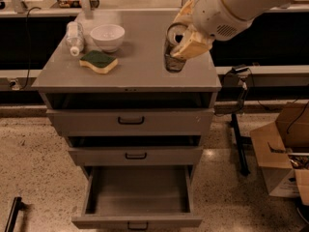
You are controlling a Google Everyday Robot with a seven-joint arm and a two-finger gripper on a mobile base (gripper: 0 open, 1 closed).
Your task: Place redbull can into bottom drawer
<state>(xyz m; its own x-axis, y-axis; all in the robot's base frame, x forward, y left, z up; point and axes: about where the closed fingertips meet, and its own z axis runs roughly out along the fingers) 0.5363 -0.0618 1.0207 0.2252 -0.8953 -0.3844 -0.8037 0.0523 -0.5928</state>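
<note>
The redbull can (173,50), slim with a silver top, is held upright in my gripper (186,40) above the right part of the grey cabinet top (135,66). The cream fingers (193,46) are closed around the can's upper half. The white arm comes in from the upper right. The bottom drawer (137,197) stands pulled out and empty at the foot of the cabinet, below and left of the can. Its black handle (137,225) shows at the front edge.
A white bowl (107,36), a clear plastic bottle with a white cap (75,37) and a yellow-green sponge (98,61) lie on the cabinet top's left part. The two upper drawers (130,122) are slightly open. A cardboard box (282,149) and a black stand (239,124) are on the right.
</note>
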